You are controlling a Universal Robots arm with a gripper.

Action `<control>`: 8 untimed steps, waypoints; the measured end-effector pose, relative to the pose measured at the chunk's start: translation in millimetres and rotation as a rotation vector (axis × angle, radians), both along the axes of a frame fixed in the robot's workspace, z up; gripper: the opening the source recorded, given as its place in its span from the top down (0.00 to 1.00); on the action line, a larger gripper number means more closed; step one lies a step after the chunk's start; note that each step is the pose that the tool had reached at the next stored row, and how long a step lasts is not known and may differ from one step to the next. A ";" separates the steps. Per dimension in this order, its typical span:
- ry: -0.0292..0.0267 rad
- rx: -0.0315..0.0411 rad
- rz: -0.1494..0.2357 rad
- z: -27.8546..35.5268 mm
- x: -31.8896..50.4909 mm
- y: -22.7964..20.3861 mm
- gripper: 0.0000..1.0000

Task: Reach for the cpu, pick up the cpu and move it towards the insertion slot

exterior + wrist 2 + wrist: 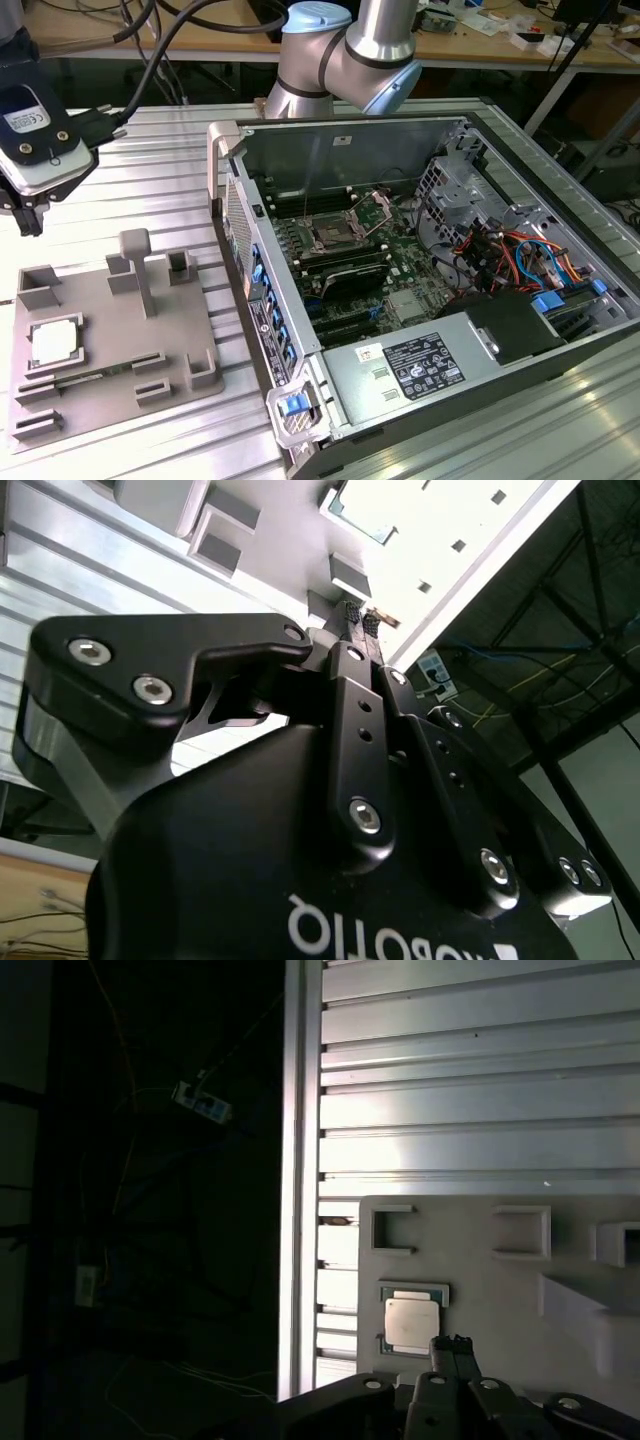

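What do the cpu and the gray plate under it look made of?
The cpu: pale silvery top, likely metal, glaring under the light. The fixture plate: matte gray, probably plastic, judging by its blocky moulded pockets.

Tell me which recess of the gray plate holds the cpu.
The square recess by the edge of the gray plate at the exterior view's left: the cpu lies in it, the narrower slots hold no chip.

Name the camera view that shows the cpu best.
The first wrist view: it looks down on the cpu, its silvery top plain in its recess. The exterior view shows it small and slanted on the gray plate. In the second wrist view, glare leaves it unclear.
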State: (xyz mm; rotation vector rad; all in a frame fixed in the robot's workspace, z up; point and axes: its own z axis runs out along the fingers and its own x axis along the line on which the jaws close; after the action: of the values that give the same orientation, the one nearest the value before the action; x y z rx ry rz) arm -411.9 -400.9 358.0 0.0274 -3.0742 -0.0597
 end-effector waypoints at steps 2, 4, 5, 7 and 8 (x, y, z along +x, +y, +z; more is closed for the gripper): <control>0.0034 0.0000 0.000 -0.5 -0.3 0.0 0.89; 0.0071 0.0000 0.000 -0.9 -0.6 0.0 0.89; 0.0083 0.0000 0.000 -1.2 -0.8 0.0 0.89; 0.0102 0.0000 0.000 -1.4 -0.9 0.0 0.89; 0.0115 0.0000 0.000 -1.5 -1.0 0.0 0.89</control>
State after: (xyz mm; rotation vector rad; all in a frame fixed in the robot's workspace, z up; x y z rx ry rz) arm -412.9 -400.9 356.5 0.0270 -3.0627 -0.0596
